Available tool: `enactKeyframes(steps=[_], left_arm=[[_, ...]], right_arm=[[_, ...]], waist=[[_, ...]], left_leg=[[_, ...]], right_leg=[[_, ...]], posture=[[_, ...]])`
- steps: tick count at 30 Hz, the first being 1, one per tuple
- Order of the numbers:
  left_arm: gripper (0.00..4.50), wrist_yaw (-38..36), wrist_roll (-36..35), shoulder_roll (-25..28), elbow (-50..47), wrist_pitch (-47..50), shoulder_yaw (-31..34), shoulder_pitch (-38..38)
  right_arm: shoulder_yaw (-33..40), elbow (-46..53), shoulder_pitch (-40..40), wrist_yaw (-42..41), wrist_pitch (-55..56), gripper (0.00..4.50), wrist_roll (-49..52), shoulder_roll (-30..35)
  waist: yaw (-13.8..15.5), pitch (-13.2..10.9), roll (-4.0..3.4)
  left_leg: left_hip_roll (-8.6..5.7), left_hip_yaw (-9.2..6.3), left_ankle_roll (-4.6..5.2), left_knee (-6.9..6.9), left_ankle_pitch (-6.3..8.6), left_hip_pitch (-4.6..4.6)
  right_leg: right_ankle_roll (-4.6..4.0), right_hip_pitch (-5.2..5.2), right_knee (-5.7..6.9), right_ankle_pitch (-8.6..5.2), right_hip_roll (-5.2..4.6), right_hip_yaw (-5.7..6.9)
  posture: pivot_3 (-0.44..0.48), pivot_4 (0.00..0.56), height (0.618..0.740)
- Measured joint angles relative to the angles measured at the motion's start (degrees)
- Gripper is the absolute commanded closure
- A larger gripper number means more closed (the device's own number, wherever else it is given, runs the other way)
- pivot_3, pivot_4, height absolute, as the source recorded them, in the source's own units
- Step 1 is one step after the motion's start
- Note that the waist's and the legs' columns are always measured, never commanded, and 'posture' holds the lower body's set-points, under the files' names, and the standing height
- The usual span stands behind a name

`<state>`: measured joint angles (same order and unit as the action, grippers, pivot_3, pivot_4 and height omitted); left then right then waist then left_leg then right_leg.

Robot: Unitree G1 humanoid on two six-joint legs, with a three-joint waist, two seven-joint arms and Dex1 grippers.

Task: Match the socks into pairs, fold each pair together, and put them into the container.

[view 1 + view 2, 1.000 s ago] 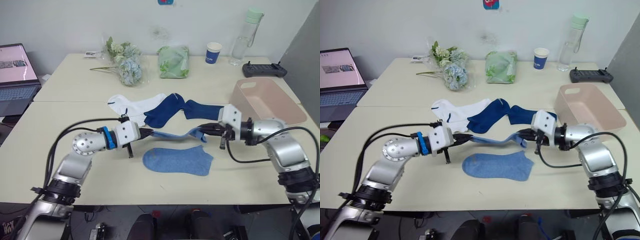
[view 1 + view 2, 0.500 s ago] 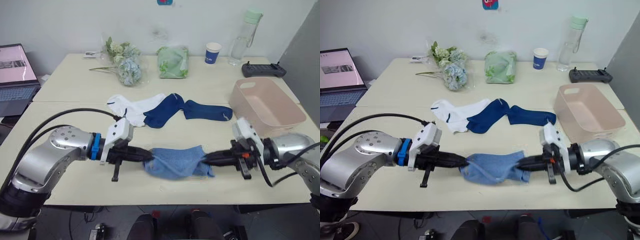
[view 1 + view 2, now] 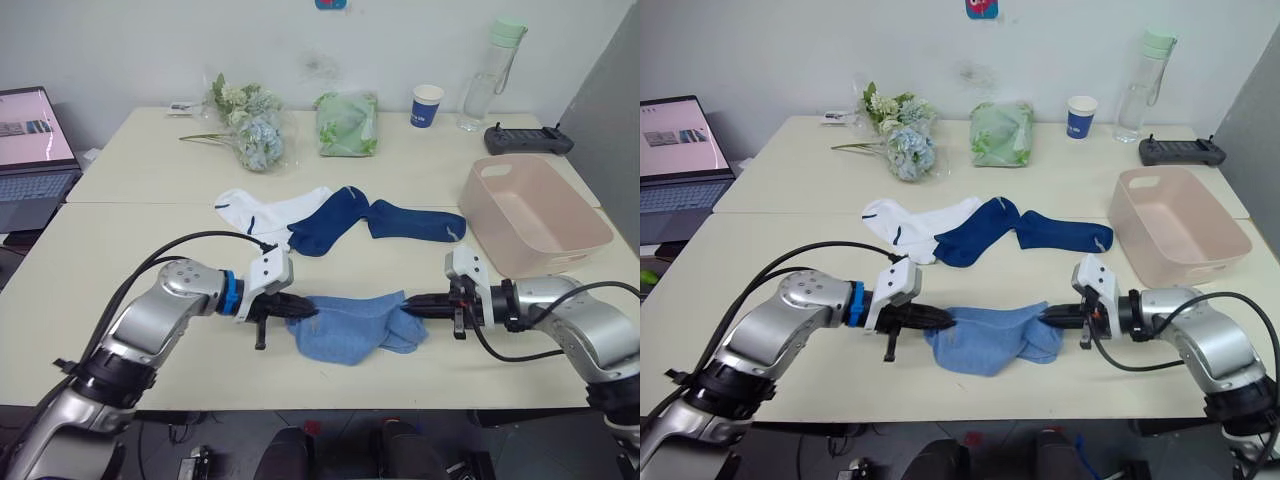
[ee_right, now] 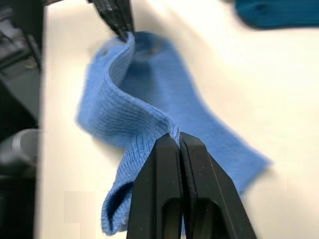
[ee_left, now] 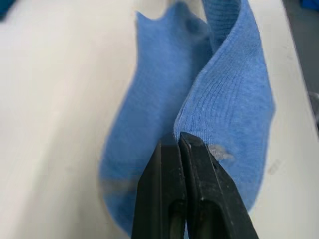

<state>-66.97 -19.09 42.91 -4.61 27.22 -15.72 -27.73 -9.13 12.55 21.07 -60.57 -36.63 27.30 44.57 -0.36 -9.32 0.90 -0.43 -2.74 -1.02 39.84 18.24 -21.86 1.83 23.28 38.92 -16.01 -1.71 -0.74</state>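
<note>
Both grippers, left gripper [image 3: 303,311] and right gripper [image 3: 412,302], have drawn closer, each clamped on the light blue socks [image 3: 350,323], apparently stacked on the desk [image 3: 120,240]; nothing folded, container [image 3: 540,205] empty.

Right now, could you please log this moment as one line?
left gripper: shut on blue sock | right gripper: shut on blue sock | tub: empty

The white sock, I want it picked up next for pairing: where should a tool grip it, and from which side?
Probably the white sock's toe end at the robot's left, coming from above with the left tool. That end lies flat on bare table, while its other end runs under or against the dark navy socks, where a pinch might catch both.
</note>
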Motion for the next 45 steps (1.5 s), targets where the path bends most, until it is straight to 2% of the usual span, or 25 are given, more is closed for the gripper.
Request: enactKeyframes(steps=[9,17,20,24,25,26,27,33,42,45], left_arm=[[4.46,0.04,6.6,-1.89,7.43,-0.53,-2.32,-4.79],[4.46,-0.02,11.46,-3.66,11.65,-3.13,-3.74,-6.5],[3.86,-0.73,11.56,-3.83,11.76,-3.49,-3.83,-6.49],[2.52,-1.28,11.96,-3.83,11.76,-3.99,-3.83,-6.46],[2.23,-1.2,12.24,-3.83,11.76,-4.05,-3.83,-6.42],[1.86,-1.09,12.48,-3.84,11.77,-4.09,-3.83,-6.39],[1.6,-0.93,12.56,-3.89,11.77,-4.11,-3.82,-6.38],[1.6,0.5,10.27,-3.97,10.7,-6.32,1.63,-4.49],[1.6,-1.46,6.95,-0.62,1.69,-8.48,5.32,2.0],[1.55,-2.18,6.31,-0.06,-1.23,-8.59,5.34,3.79]], right_arm=[[-3.32,-9.22,3.26,-1.14,5.32,4.5,-6.38,-3.24],[-3.33,-10.74,4.66,-1.12,6.27,4.5,-8.29,-4.94],[-2.98,-10.99,4.66,-0.72,6.32,3.8,-8.3,-4.97],[-0.96,-11.83,4.66,0.74,6.49,2.37,-8.31,-5.07],[-0.37,-11.83,4.67,0.91,6.49,2.09,-8.29,-5.0],[0.23,-11.78,4.65,0.91,6.36,2.03,-8.14,-4.85],[1.02,-11.48,4.44,0.8,6.0,2.03,-7.93,-4.39],[5.12,-3.37,-2.54,-1.04,1.22,2.03,-3.54,0.46],[5.24,1.36,-5.97,0.91,-1.63,2.03,-1.77,-0.16],[4.77,1.32,-6.02,1.09,-1.46,3.0,-1.89,-0.71]], waist=[[-0.07,0.0,0.0],[-0.07,0.0,-0.01],[-0.07,0.0,-0.01],[-0.07,0.0,-0.01],[-0.07,0.0,-0.01],[-0.07,0.0,-0.01],[-0.06,0.0,-0.01],[0.09,0.0,0.0],[-0.2,0.0,-0.01],[-0.1,0.0,-0.01]], left_leg=[[-0.01,0.0,0.0,0.0,0.0,0.0],[0.0,-0.02,-0.02,0.0,-0.01,-0.01],[-0.01,-0.01,-0.02,0.01,-0.01,-0.01],[-0.01,-0.01,-0.02,0.01,-0.01,-0.01],[-0.01,-0.01,-0.02,0.01,-0.01,-0.01],[-0.01,-0.01,-0.02,0.01,-0.01,-0.01],[-0.01,-0.01,-0.02,0.01,-0.01,-0.02],[0.0,-0.04,-0.01,0.0,0.0,-0.04],[-0.02,-0.02,0.0,0.0,0.0,-0.02],[-0.02,-0.02,0.0,0.0,0.0,-0.01]], right_leg=[[0.0,0.01,0.0,0.0,0.0,-0.01],[0.0,0.02,0.02,0.0,-0.01,-0.01],[0.0,0.02,0.02,0.0,-0.02,-0.02],[0.0,0.02,0.02,0.0,-0.03,-0.02],[0.0,0.02,0.02,0.0,-0.03,-0.02],[0.0,0.02,0.02,0.0,-0.03,-0.01],[0.0,0.02,0.02,0.0,-0.03,-0.01],[0.0,0.02,0.0,0.0,-0.3,0.01],[0.0,0.01,0.02,0.0,-0.3,-0.01],[0.0,0.01,0.03,0.0,-0.3,0.0]], posture=[[0.0,0.15,0.74],[0.0,0.15,0.74],[0.0,0.15,0.74],[0.0,0.15,0.74],[0.0,0.15,0.74],[0.0,0.15,0.74],[0.0,0.15,0.74],[0.0,0.15,0.74],[0.0,0.15,0.74],[0.0,0.15,0.74]])
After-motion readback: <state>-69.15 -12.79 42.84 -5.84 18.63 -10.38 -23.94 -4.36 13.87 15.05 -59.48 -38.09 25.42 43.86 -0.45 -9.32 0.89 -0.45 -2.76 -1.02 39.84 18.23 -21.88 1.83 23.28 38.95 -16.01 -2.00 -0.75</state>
